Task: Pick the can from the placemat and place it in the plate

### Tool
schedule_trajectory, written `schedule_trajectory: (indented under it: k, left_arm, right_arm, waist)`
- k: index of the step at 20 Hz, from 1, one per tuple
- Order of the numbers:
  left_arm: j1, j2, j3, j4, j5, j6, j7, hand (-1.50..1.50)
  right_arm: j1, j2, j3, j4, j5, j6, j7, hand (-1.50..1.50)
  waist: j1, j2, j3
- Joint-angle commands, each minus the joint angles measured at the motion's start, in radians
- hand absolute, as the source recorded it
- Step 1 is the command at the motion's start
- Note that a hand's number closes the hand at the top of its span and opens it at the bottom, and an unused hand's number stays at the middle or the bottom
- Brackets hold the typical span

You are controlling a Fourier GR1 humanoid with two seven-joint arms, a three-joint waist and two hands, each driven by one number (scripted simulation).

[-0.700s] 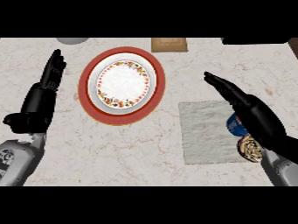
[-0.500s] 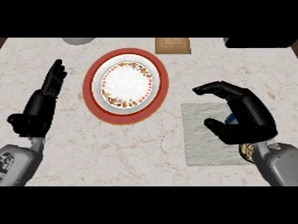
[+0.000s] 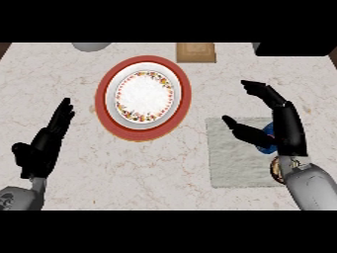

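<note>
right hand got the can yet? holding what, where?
Nothing held yet. Black right hand is open above the blue can on the grey placemat, thumb over it.

grey bowl (image 3: pixel 91 47), wooden box (image 3: pixel 195 52)

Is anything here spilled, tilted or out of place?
The can is tipped on its side. The plate lies flat with no food on it, the placemat lies flat, and the can is mostly hidden behind the right hand.

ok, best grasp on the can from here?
Take the can round its side wall, from its right: it sits on the grey placemat, and the right hand is open above it.
</note>
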Motion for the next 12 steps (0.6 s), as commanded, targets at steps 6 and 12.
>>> schedule_trajectory:
  k: [6, 12]
  left_arm:
    - [0.006, -0.054, 0.027, 0.063, -0.026, -0.029, -0.033, 0.0]
    - [0.059, -0.009, 0.051, -0.043, -0.008, -0.04, 0.03, 0.0]
  right_arm:
    - [0.238, -0.016, 0.06, -0.214, 0.259, -0.175, 0.044, -1.5]
    - [0.246, -0.175, 0.047, -0.4, 0.446, -0.043, 0.422, -1.5]
  waist:
    - [-0.017, -0.003, 0.003]
    - [-0.015, -0.007, 0.002]
